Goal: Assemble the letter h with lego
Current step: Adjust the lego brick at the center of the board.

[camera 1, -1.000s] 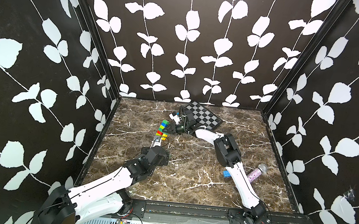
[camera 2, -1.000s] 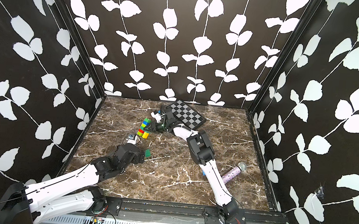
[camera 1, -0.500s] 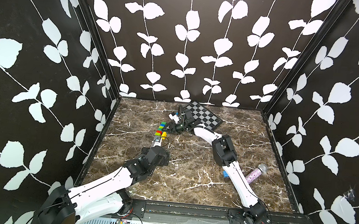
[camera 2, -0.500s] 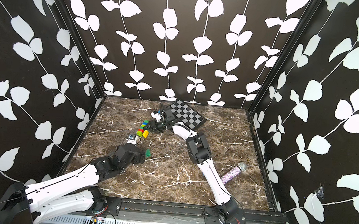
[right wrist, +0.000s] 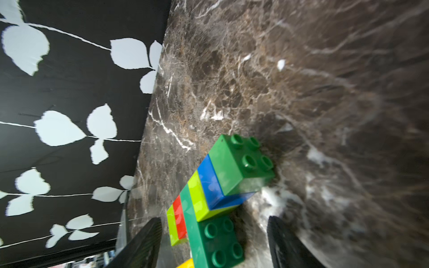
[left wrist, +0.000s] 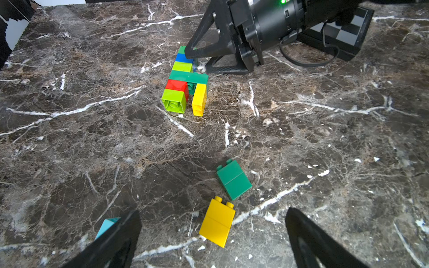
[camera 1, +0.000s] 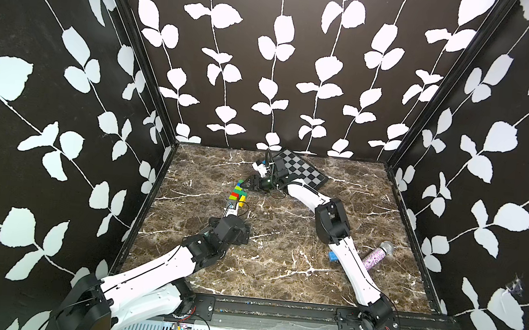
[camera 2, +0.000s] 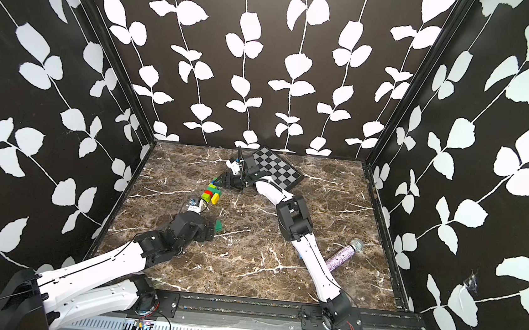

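Note:
The joined lego lies flat on the marble in both top views: a column of dark green, blue, lime, a long dark green, red and lime bricks, with a yellow brick on its short leg. My right gripper is open, one finger on each side of the column's upper end, with gaps showing. A loose yellow brick lies between the fingers of my open left gripper. Beyond it is a dark green brick. A pale blue brick peeks beside one finger.
A checkered board lies at the back, behind the right wrist. A glittery purple cylinder and a blue brick lie by the right arm's forearm. The left wall stands close to the joined lego.
My right gripper's jaws have spread apart from the joined lego, which now rests free on the marble. The left arm has not moved.

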Robot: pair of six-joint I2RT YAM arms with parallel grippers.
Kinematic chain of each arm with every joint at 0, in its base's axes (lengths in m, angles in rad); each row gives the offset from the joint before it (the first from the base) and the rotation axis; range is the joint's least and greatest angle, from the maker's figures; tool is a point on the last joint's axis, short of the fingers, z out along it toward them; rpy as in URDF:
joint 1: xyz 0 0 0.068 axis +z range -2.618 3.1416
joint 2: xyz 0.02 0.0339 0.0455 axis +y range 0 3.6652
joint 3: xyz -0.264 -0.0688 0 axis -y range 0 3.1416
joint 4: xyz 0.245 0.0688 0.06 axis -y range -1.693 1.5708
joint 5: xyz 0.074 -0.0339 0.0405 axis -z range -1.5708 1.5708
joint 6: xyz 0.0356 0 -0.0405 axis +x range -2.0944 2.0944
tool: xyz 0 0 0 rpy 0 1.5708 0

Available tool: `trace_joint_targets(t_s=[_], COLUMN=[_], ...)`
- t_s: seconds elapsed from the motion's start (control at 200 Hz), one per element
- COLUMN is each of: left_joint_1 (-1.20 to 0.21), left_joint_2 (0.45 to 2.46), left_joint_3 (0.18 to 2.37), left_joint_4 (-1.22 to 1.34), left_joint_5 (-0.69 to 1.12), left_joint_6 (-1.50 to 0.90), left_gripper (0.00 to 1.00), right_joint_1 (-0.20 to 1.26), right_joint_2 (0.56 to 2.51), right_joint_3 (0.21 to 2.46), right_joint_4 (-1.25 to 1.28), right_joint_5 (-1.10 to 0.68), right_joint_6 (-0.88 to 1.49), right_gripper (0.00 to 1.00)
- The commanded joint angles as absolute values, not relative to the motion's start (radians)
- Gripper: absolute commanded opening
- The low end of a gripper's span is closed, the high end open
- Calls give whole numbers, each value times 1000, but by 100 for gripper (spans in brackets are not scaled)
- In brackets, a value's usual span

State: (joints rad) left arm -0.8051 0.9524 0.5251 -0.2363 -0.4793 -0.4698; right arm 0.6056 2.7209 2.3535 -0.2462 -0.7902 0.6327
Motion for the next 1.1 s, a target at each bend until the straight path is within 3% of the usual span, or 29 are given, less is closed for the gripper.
trace_joint_targets(t_s=[0.0,0.365,0.44,0.59,0.68,0.71,0.83,0.9,0.965,1.095], left_joint_1=[-802,-794,-788,-770,-755,-750,-725,-708,-693,-644], left_joint_2=[926,818,796,788,822,837,903,941,971,1027], left_joint_3=[555,565,554,533,536,539,551,551,548,551], left_joint_4=[-268,-473,-479,-447,-440,-437,-418,-394,-369,-334], left_joint_5=[-507,-768,-779,-754,-734,-728,-673,-624,-581,-503], left_joint_6=[-485,-624,-634,-632,-635,-636,-634,-633,-630,-632], left_gripper=[99,99,99,99,99,99,99,99,99,99], right_joint_1=[594,571,552,455,353,319,246,247,262,430], right_joint_2=[2640,1900,1749,1486,1381,1350,1253,1221,1238,1344], right_joint_3=[2313,1350,1166,855,734,693,498,443,499,638], right_joint_4=[-311,265,273,306,290,313,561,625,515,319], right_joint_5=[-670,-312,-181,-121,-222,-272,-370,-359,-398,-351], right_joint_6=[592,388,366,458,543,580,714,733,694,587], right_gripper=[73,79,81,90,93,99,100,100,99,88])
